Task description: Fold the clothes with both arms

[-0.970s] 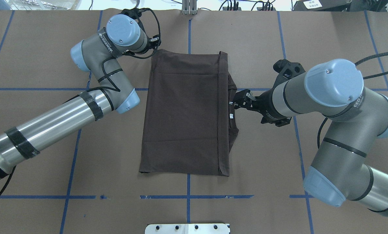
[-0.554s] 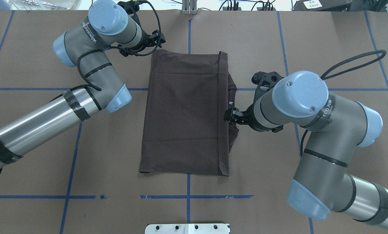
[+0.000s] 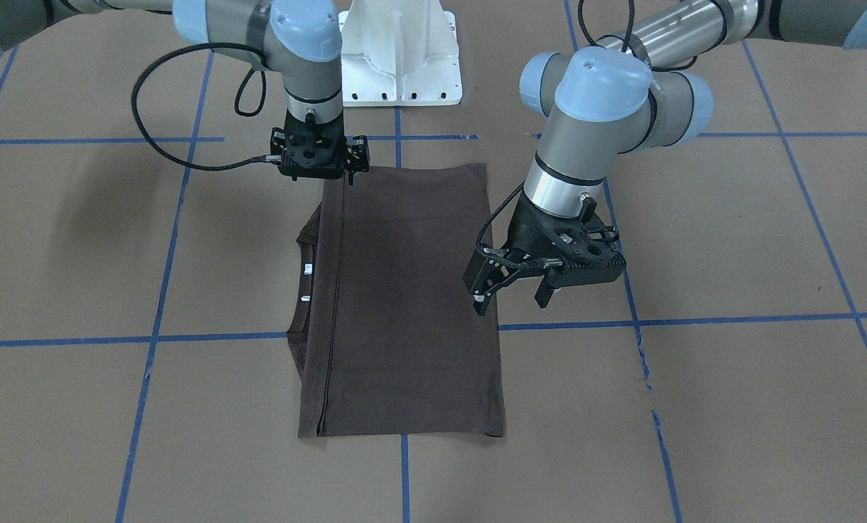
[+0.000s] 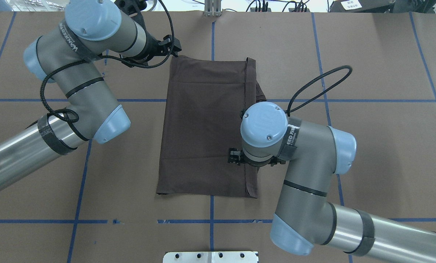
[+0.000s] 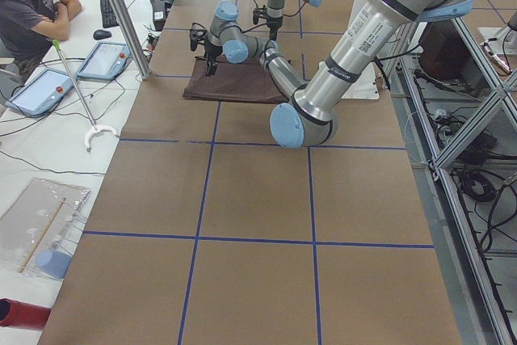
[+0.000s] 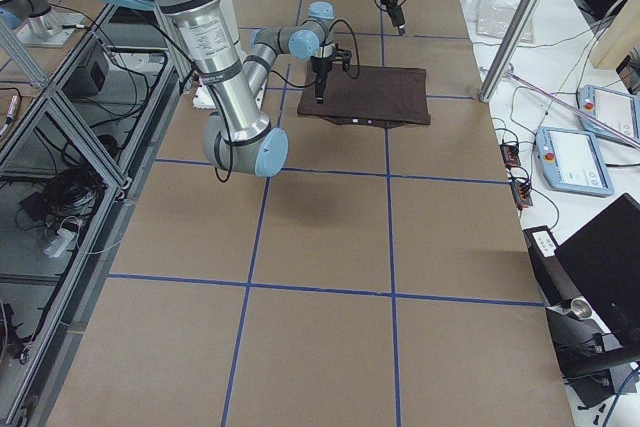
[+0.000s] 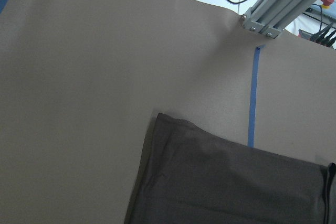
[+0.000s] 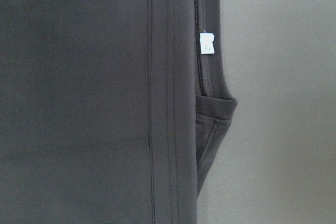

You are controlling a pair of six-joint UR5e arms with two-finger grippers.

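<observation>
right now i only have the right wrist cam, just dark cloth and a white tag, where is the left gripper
Observer: The left gripper hangs raised over the T-shirt, at its edge on the robot's left, toward the far corner. Its fingers are open and empty.
Operator: is the whole shirt flat
Observer: Yes, it lies flat on the table as a folded rectangle, with only the collar side sticking out on the robot's right.
Operator: where am i over it
Observer: The right gripper is above the shirt's edge nearest the robot base. I cannot tell whether its fingers are open.
</observation>
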